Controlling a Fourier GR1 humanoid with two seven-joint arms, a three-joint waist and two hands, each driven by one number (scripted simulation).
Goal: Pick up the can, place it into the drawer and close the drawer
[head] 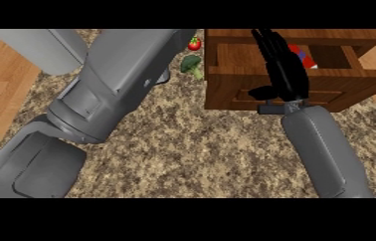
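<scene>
Our right hand (pixel 283 68) hung with fingers straight over the open drawer (pixel 242 60), beside the red can (pixel 303 57) lying inside. Left hand unseen. We judged closing next: press the drawer front squarely, avoiding the broccoli (pixel 192 65).

The red can (pixel 303 56) lies inside the open wooden drawer (pixel 242 60), partly hidden.
</scene>
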